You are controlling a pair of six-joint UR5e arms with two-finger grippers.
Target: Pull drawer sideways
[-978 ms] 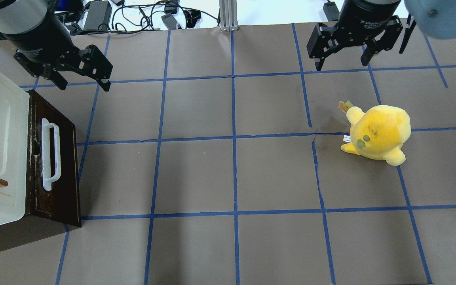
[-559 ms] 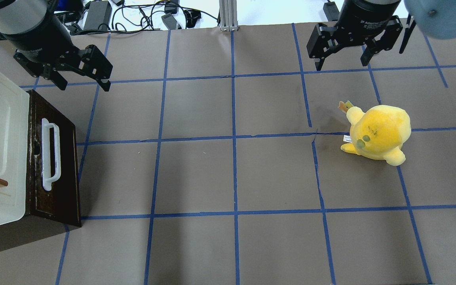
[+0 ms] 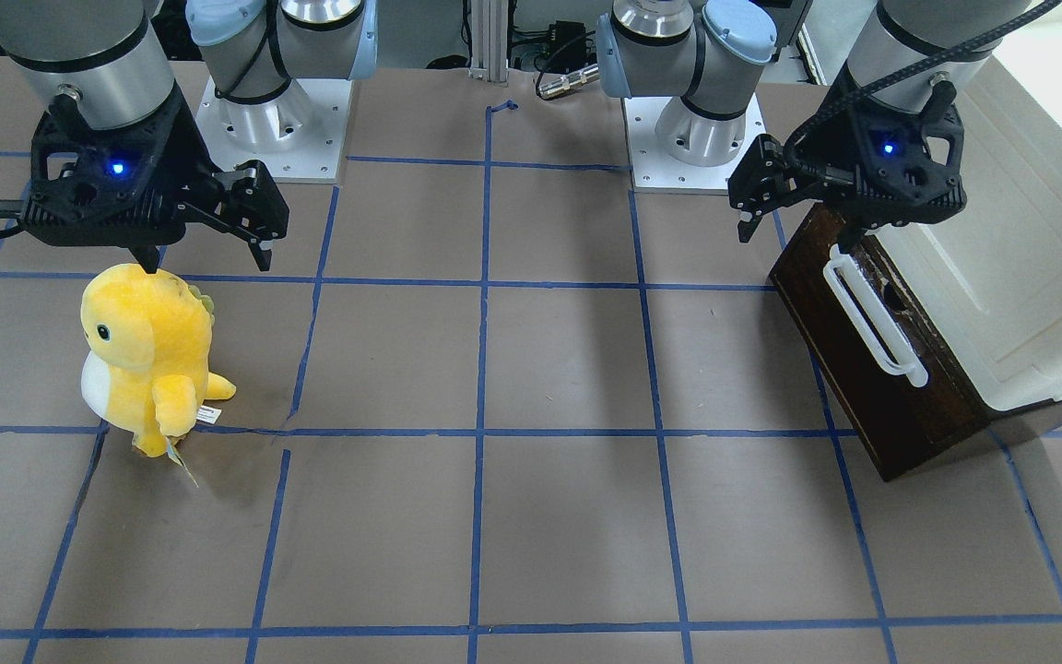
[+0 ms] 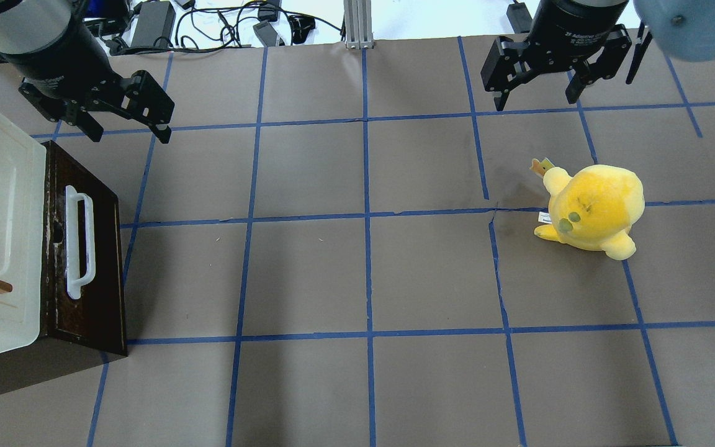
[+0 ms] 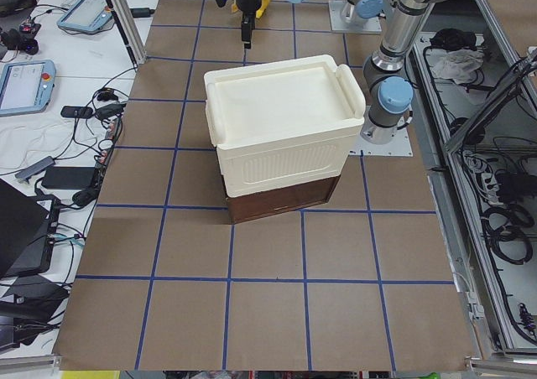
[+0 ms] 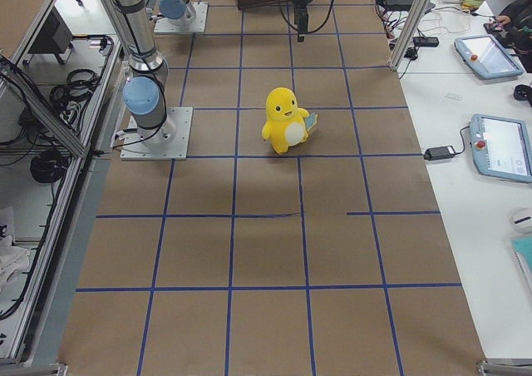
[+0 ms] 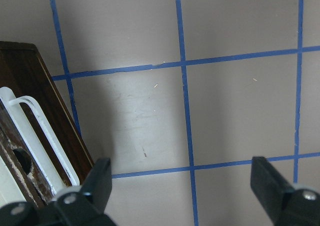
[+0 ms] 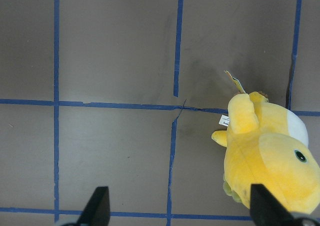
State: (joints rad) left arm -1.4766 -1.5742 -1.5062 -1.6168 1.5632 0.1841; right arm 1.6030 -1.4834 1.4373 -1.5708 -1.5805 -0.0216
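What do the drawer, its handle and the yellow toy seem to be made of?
The drawer looks like dark-stained wood with a slight gloss; pale scuffs show. The handle is smooth white, probably plastic, perhaps painted metal. The toy is soft plush: fuzzy, rounded surface.

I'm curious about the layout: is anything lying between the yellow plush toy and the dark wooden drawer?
Nothing. In the overhead view, only bare brown table with blue tape lines stretches between the plush toy and the drawer.

Left gripper (image 4: pixel 128 132) and right gripper (image 4: pixel 535 102) – both spread wide, raised
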